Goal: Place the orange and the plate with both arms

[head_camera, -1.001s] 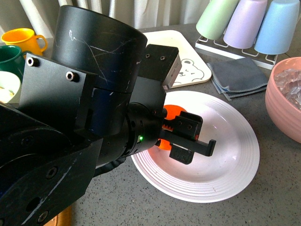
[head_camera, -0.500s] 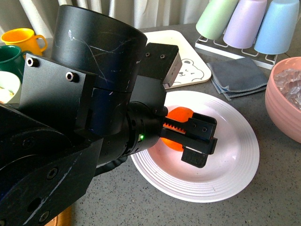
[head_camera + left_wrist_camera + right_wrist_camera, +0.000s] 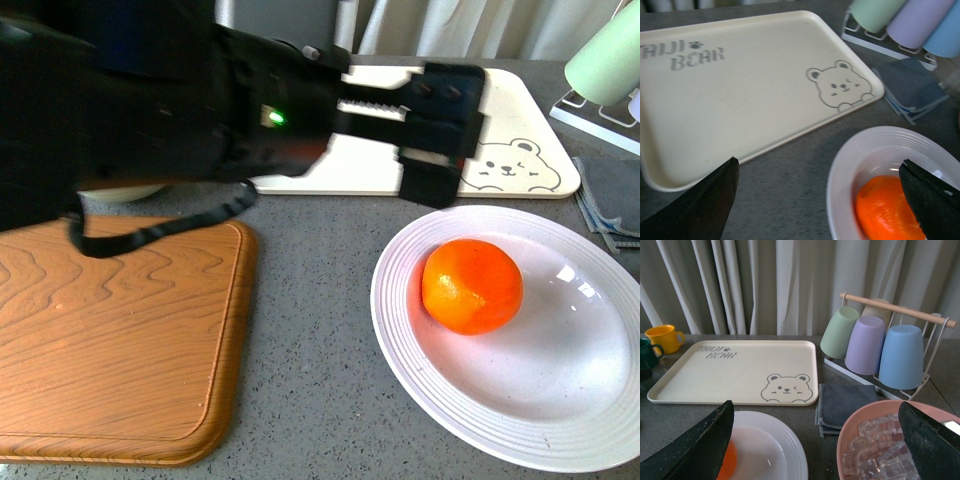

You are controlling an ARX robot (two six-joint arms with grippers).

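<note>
- The orange point(image 3: 472, 285) sits in the plate point(image 3: 397, 315), lower right of the front frame. It rests on the left side of the glossy well, close to the ridged rim.
- Nothing grips it: the fruit lies free, apart from both hands.
- The left arm point(image 3: 180, 110) reaches in from the upper left of the front frame, a green light glowing on it. Its end shows up and to the left of the orange, in front of the tray point(image 3: 520, 120).
- The left hand point(image 3: 819, 167) is spread wide and carries nothing. In its wrist view the two dark fingers point(image 3: 700, 205) frame the tray's bear corner, a strip of grey tabletop point(image 3: 310, 300) and the plate with the orange.
- The right hand point(image 3: 815, 407) is wide too, and empty. Its wrist view takes in the plate's rim, with a sliver of orange just beside one finger point(image 3: 697, 447).
- A wooden board point(image 3: 110, 330) fills the lower left of the front frame, flat on the tabletop, with a bare gap between it and the plate.
- The tray lies behind the plate, near but not touching.
- A grey cloth point(image 3: 610, 190) shows at the right edge, just beside the plate's far rim.
- The right wrist view also shows a rack point(image 3: 900, 310) with a green cup point(image 3: 840, 332), a purple cup point(image 3: 866, 345) and a blue cup point(image 3: 901, 357), mouths down.
- A pink bowl point(image 3: 880, 407) of clear cubes is there too.
- A yellow mug point(image 3: 662, 337) and a dark green mug point(image 3: 647, 354) stand by the tray's far corner.
</note>
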